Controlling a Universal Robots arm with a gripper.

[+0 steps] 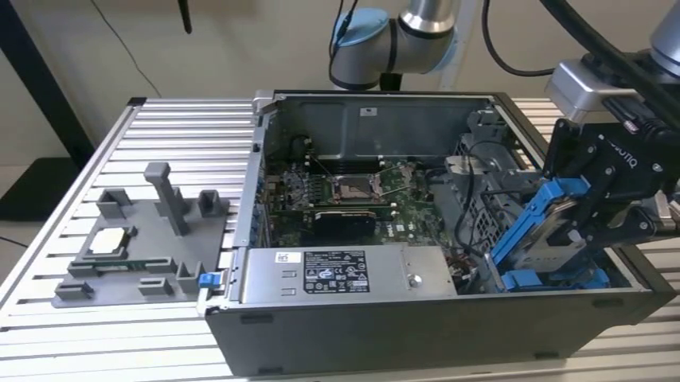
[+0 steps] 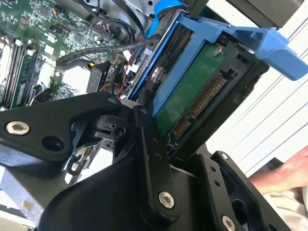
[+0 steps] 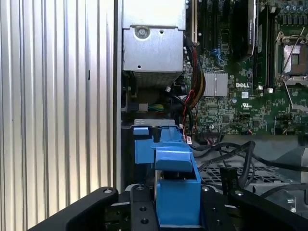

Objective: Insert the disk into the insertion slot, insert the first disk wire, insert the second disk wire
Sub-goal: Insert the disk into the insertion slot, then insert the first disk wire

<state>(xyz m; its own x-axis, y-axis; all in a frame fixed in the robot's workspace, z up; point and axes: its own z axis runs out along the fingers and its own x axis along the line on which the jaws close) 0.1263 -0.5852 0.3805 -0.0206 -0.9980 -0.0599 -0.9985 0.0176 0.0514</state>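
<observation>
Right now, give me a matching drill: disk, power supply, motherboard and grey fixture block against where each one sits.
1. disk
2. power supply
3. motherboard
4. grey fixture block

a. on the slatted table, outside the case, at the exterior view's left
b. flat on the case's floor
c. tilted, clamped in the gripper, at the exterior view's right
d. along the case's wall nearest the exterior camera

Pairs: 1-c, 2-d, 3-b, 4-a.

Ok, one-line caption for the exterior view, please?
Gripper holds the blue-framed disk tilted over the open computer case at the exterior view's right, not yet seated.
</observation>
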